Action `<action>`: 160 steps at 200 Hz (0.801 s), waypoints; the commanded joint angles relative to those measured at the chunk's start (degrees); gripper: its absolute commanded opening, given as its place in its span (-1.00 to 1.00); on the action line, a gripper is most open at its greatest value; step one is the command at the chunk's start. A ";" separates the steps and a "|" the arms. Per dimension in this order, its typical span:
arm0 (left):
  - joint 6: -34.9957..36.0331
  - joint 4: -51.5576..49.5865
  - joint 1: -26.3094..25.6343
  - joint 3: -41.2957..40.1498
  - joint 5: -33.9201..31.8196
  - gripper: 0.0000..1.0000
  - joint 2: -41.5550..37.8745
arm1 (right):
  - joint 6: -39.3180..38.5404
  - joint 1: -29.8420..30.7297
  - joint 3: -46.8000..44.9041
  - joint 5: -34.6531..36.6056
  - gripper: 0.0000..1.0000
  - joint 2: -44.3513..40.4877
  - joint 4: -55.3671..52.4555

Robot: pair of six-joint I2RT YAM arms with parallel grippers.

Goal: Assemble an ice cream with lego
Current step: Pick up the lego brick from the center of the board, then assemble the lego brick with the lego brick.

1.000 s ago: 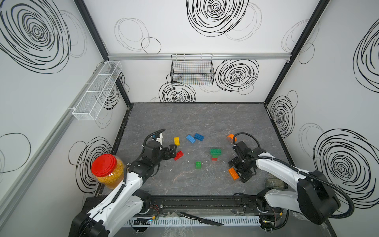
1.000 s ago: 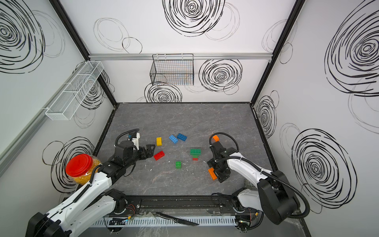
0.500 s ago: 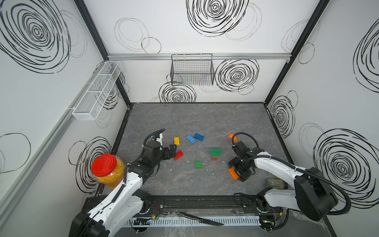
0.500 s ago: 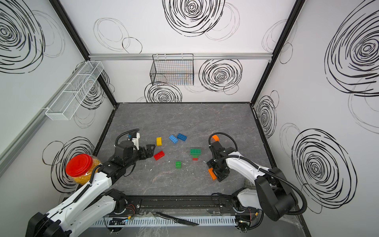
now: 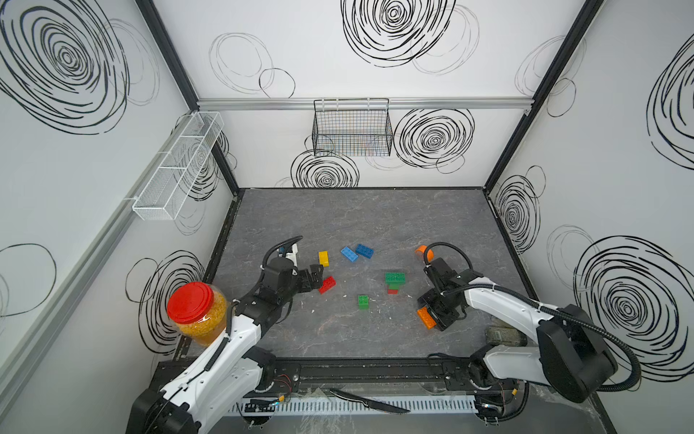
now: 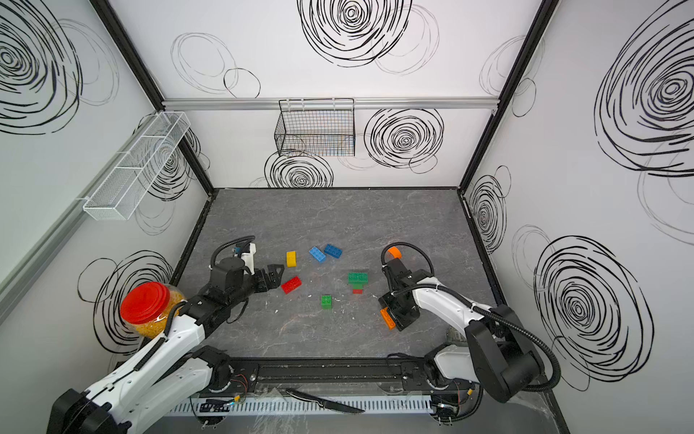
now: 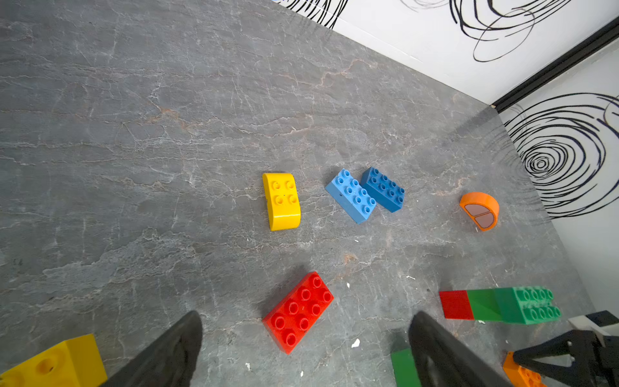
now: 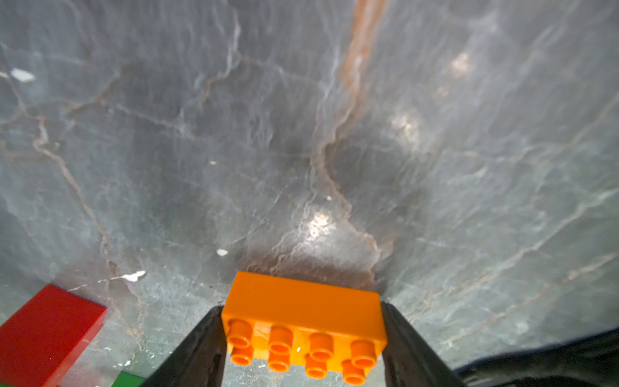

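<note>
The right fingers (image 8: 303, 338) are being drawn in on the orange brick (image 8: 301, 300), and this is the change under way. A second ago a gap was being left on either side; now each finger is being pressed against a short end of the brick, whose studs are turned toward the wrist camera. The brick is thus being gripped lengthwise, at a middling spread. No lift is being shown yet: in both top views the brick is being seen at the same spot on the tabletop (image 8: 301, 134) as in the earlier frames, while the wrist has been brought slightly closer over it. For the task, this is being judged as the next piece just being secured.

Beyond these fingers and off to one side, the stack (image 5: 394, 279) is being left untouched. It is made of a red piece, a green one and a wider green brick, and is being read as a cone already begun. A small green brick (image 5: 363, 301) is lying near it.

The left fingers (image 5: 315, 278) are being held spread fully wide and empty, as in the earlier frames. Just ahead of them the red brick (image 7: 298, 311) is lying flat. Farther ahead the yellow piece (image 7: 281, 201) and the blue bricks (image 7: 350, 196), close together, are lying untouched. Farthest off is the orange dome (image 7: 479, 210).
</note>
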 commanded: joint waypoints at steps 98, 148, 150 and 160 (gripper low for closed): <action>-0.48 0.54 0.44 0.00 0.52 0.99 -0.07 | -19.58 -0.17 18.19 2.46 0.15 0.52 -14.40; -0.39 0.46 0.44 0.62 1.36 0.98 1.17 | -33.47 -0.44 31.85 0.49 0.15 5.96 -19.96; -0.39 0.42 0.37 0.73 1.41 0.98 1.22 | -34.13 -0.48 32.25 0.23 0.16 6.25 -19.91; -0.39 0.46 0.41 0.93 1.68 0.98 1.39 | -36.72 -0.51 34.37 -0.46 0.16 7.94 -20.59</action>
